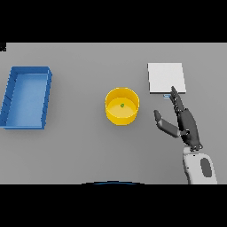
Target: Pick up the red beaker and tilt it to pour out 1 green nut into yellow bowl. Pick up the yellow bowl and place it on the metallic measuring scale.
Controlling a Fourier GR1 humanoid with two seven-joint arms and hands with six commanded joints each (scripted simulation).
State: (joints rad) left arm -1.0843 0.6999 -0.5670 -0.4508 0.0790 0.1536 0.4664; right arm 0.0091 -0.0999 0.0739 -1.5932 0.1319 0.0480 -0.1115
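Note:
The yellow bowl (122,106) stands upright near the table's middle with one small green nut (122,105) inside it. The metallic measuring scale (166,78) is a flat pale square at the back right. My right hand (185,122) is open to the right of the bowl, apart from it, with straight fingers reaching toward the scale's front edge and the thumb spread toward the bowl. It holds nothing. No red beaker shows in the view. Only a small dark bit of my left hand shows, at the back left corner.
A blue rectangular tray (27,96) lies at the far left of the grey table, well away from the bowl and scale.

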